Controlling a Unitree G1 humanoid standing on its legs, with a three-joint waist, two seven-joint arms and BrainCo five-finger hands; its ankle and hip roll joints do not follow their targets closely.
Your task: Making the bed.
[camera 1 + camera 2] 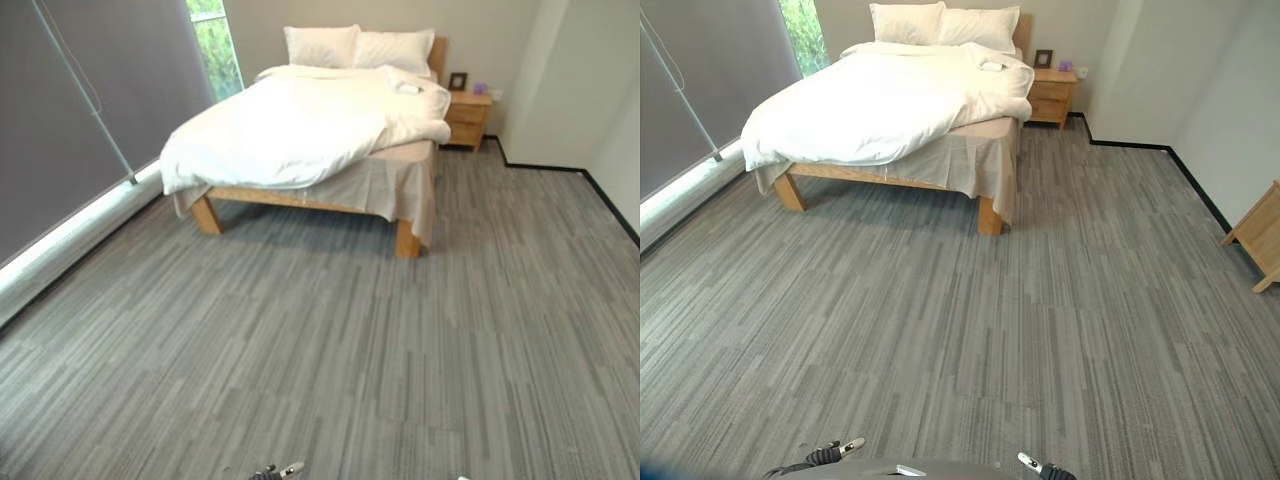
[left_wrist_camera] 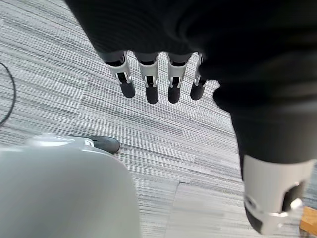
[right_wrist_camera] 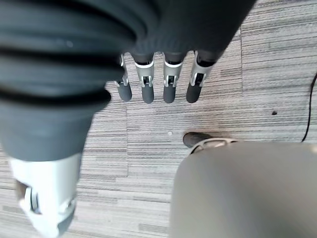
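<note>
The bed stands at the far end of the room, its head against the far wall and its foot toward the robot. A white duvet lies crumpled and skewed across it: it hangs low over the left side and the near left corner, while on the right it is bunched up, leaving the beige sheet bare along the near right edge and corner. Two pillows lean at the head. A small white object, too small to identify, sits on the duvet near the right side. A wooden nightstand stands just right of the bed's head, with a small frame on top. A window is on the far left, and a grey blind covers the left wall. Grey striped floor lies between the robot and the bed, which is well apart from it.

The task looks barely begun; the approach comes first. The likely risks are dragging the duvet further off the left side by pulling from one corner alone, or knocking the small object off when the cover is lifted.

The left hand hangs over the floor with its fingers straight and relaxed, holding nothing. The right hand is the same, fingers extended downward, touching nothing.
</note>
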